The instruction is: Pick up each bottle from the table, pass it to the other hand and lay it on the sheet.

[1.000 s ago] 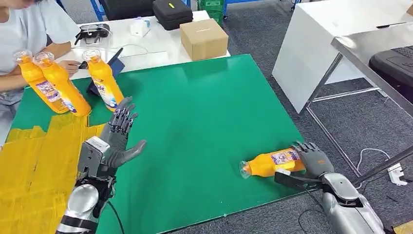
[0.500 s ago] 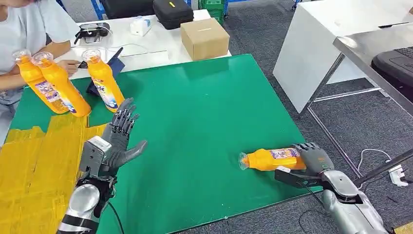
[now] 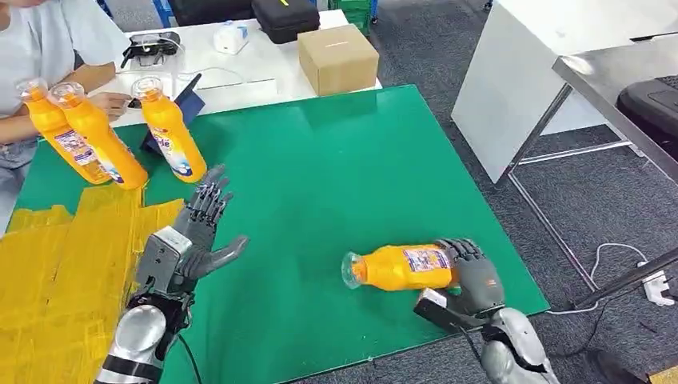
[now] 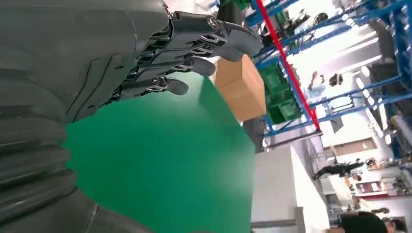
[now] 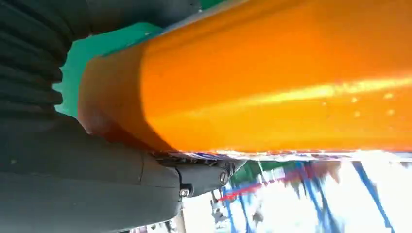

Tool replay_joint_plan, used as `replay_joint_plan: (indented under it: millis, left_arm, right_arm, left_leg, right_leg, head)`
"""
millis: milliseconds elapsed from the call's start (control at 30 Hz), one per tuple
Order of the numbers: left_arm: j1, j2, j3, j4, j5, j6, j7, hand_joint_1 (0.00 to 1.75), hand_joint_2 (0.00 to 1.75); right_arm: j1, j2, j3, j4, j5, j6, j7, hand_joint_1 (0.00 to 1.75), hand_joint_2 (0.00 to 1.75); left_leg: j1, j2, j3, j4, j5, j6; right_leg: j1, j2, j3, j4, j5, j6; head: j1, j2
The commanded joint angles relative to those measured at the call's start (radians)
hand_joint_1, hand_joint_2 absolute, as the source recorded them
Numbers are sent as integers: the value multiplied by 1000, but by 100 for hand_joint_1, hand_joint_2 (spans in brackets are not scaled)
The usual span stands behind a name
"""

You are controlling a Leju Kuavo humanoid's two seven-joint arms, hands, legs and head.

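Note:
My right hand (image 3: 473,282) grips the base end of an orange bottle (image 3: 397,268) that lies sideways, clear cap toward my left, over the green table (image 3: 336,176) near its front right. Up close the bottle (image 5: 272,82) crosses the right wrist view against my hand (image 5: 73,184). My left hand (image 3: 196,232) is raised over the table with fingers (image 4: 194,43) spread, holding nothing. Three more orange bottles (image 3: 80,132) stand upright at the far left. The yellow sheet (image 3: 56,272) covers the table's left part.
A person in a light shirt (image 3: 48,40) sits at the far left behind the standing bottles. On the white table behind stand a cardboard box (image 3: 337,58), a black case (image 3: 285,16) and small items. A metal table (image 3: 616,88) is on the right.
My right hand has carried the bottle to the left, further over the green table. The view has shifted a little. My left hand has stayed raised and spread.

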Motion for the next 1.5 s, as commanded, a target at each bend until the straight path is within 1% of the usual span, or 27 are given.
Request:
replay_joint_plan:
  millis: [33, 67, 100, 133, 167, 200, 233, 267, 300, 433, 533, 567, 600, 633, 667, 700, 733, 833, 933, 1000, 1033, 1067, 1100, 1167, 1300, 1333, 1500]
  left_arm:
    - [1, 9, -109, 47, -5, -26, 11, 0, 175]
    - [-6, 2, -132, 61, -5, -26, 10, 0, 175]
    - [-9, 1, -145, 68, -4, -27, 10, 0, 175]
    - [-10, 1, -163, 77, -4, -28, 10, 0, 175]
    - [-15, 2, -173, 84, -5, -25, 9, 0, 175]
    - [-18, 2, -179, 90, 1, -29, 11, 0, 175]
    - [-25, 4, -189, 101, 4, -32, 11, 0, 175]
    - [-25, 3, -191, 101, 4, -32, 11, 0, 175]
    - [-34, 3, -199, 108, 7, -34, 8, 0, 175]
    - [-40, 1, -203, 111, 8, -35, 8, 0, 175]
    - [-55, 4, -217, 121, 16, -34, 5, 0, 175]
    - [-65, 1, -223, 124, 20, -32, 3, 0, 175]
    - [-69, -1, -225, 125, 21, -30, 0, 0, 175]
    - [-78, -6, -230, 125, 22, -19, -4, 0, 175]
    - [-83, -10, -234, 128, 24, -17, -4, 0, 175]
    - [-88, -13, -238, 130, 26, -14, -3, 0, 175]
    - [-95, -14, -243, 133, 27, -12, -3, 0, 175]
    - [-116, -18, -252, 141, 29, 0, -4, 0, 175]
    - [-117, -17, -252, 142, 29, 0, -4, 0, 175]
    - [-116, -16, -252, 144, 30, 0, -4, 0, 175]
    - [-116, -16, -252, 144, 30, 0, -4, 0, 175]
    - [-116, -16, -252, 144, 30, 0, -4, 0, 175]
    - [-115, -16, -252, 144, 30, 1, -5, 0, 175]
    - [-116, -15, -253, 144, 32, 3, -6, 0, 175]
    - [-140, -17, -256, 146, 34, 27, -14, 0, 175]
    - [-146, -20, -254, 150, 34, 33, -14, 0, 175]
    - [-161, -25, -263, 164, 8, 63, -18, 0, 175]
  right_arm:
    - [69, 142, -144, -285, -120, -25, -43, 175, 175]
    - [67, 159, -162, -289, -202, -9, -76, 175, 175]
    - [65, 164, -166, -288, -210, -5, -81, 175, 175]
    - [56, 179, -168, -288, -248, 17, -100, 175, 175]
    - [49, 184, -159, -283, -272, 43, -103, 175, 175]
    - [41, 186, -155, -281, -294, 63, -108, 175, 175]
    - [27, 199, -155, -267, -336, 86, -121, 175, 175]
    - [21, 202, -153, -266, -334, 84, -120, 175, 175]
    - [1, 219, -150, -247, -383, 110, -130, 175, 175]
    - [-12, 226, -145, -234, -391, 112, -130, 175, 175]
    - [-40, 250, -147, -209, -529, 186, -145, 175, 175]
    - [-58, 261, -136, -190, -559, 210, -143, 175, 175]
    - [-68, 268, -130, -179, -581, 226, -143, 175, 175]
    - [-89, 284, -111, -149, -639, 274, -133, 175, 175]
    - [-101, 297, -98, -128, -668, 296, -127, 175, 175]
    - [-114, 302, -74, -106, -681, 318, -125, 175, 175]
    - [-128, 309, -42, -82, -676, 327, -124, 175, 175]
    - [-160, 320, 34, -26, -669, 344, -122, 175, 175]
    - [-158, 322, 37, -22, -668, 341, -126, 175, 175]
    - [-158, 317, 35, -20, -668, 342, -126, 175, 175]
    - [-158, 317, 35, -20, -668, 342, -126, 175, 175]
    - [-158, 317, 35, -20, -668, 342, -126, 175, 175]
    - [-159, 312, 35, -22, -671, 345, -126, 175, 175]
    - [-161, 308, 44, -20, -672, 355, -122, 175, 175]
    - [-211, 325, 155, 63, -654, 377, -109, 175, 175]
    - [-224, 331, 179, 86, -650, 378, -105, 175, 175]
    - [-252, 341, 241, 146, -651, 374, -98, 175, 175]
  left_leg:
    - [0, -6, -2, 0, 0, -1]
    - [1, -9, -2, 1, -1, -1]
    - [1, -11, -1, 1, -2, -1]
    - [0, -8, -3, 1, -1, -1]
    - [0, -10, -2, 1, -1, -2]
    - [-1, -8, -4, 0, 0, -1]
    - [-1, -10, -3, 1, -1, -2]
    - [-2, -8, -5, 0, -1, -1]
    - [-1, -9, -4, 1, -1, -2]
    - [-2, -6, -6, 0, 0, -1]
    - [-1, -9, -4, 1, -1, -2]
    - [-1, -7, -5, 0, 0, -1]
    - [-1, -8, -4, 1, -1, -2]
    - [-2, -6, -6, 1, 0, -1]
    - [-1, -7, -5, 1, -1, -2]
    - [-2, -5, -6, 0, 0, -1]
    - [-1, -6, -4, 1, -1, -2]
    - [-1, -5, -5, 0, 0, -1]
    - [-1, -6, -4, 1, -1, -2]
    - [-2, -6, -6, 0, 1, -1]
    - [-1, -8, -4, 0, 0, -2]
    - [-1, -7, -5, 0, 0, -1]
    - [-1, -9, -4, 0, -1, -1]
    - [-1, -10, -4, 1, -1, -1]
    - [-2, -6, -7, 0, 0, -1]
    - [-1, -7, -6, 1, 0, -2]
    - [-1, -8, -6, 0, 0, -2]
  right_leg:
    - [0, 0, -2, 0, -1, -2]
    - [0, -1, -1, 1, -3, -3]
    - [-1, -1, 0, 2, -4, -4]
    - [0, -1, -2, 1, -3, -3]
    - [-1, 0, 0, 1, -4, -4]
    - [-1, -1, -3, 1, -2, -3]
    - [-1, 0, -2, 1, -3, -4]
    - [-1, 0, -3, 1, -3, -2]
    - [-1, 1, -3, 1, -3, -3]
    - [-1, -1, -5, 0, -2, -1]
    - [-1, 0, -3, 1, -3, -2]
    - [-1, 1, -4, 0, -3, -2]
    - [-1, 2, -4, 1, -3, -2]
    - [-1, 1, -5, 0, -2, -1]
    - [-1, 2, -4, 1, -3, -2]
    - [-1, 2, -5, 0, -2, -1]
    - [-1, 4, -4, 1, -2, -2]
    - [-1, 2, -4, 0, -2, -1]
    - [0, 3, -3, 1, -3, -2]
    - [-1, -1, -5, 0, -2, -1]
    - [-1, 0, -3, 0, -3, -2]
    - [-1, -1, -4, 0, -3, -1]
    - [-1, 0, -2, 0, -4, -2]
    - [-1, 0, -2, 1, -4, -1]
    - [-1, -1, -6, 0, -2, -1]
    - [-1, 2, -5, 1, -2, -2]
    - [-1, 0, -5, 0, -2, -1]
  head:
    - [1, 0]
    - [1, 0]
    - [1, 0]
    - [1, 0]
    - [1, 0]
    - [1, 0]
    - [1, 0]
    - [1, 0]
    - [1, 0]
    - [1, 0]
    - [1, 0]
    - [1, 0]
    - [1, 0]
    - [1, 0]
    - [1, 0]
    - [1, 0]
    - [1, 0]
    - [1, 0]
    - [1, 0]
    - [1, 0]
    - [0, 0]
    - [1, 0]
    - [1, 0]
    - [1, 0]
    - [1, 0]
    - [1, 0]
    - [1, 0]
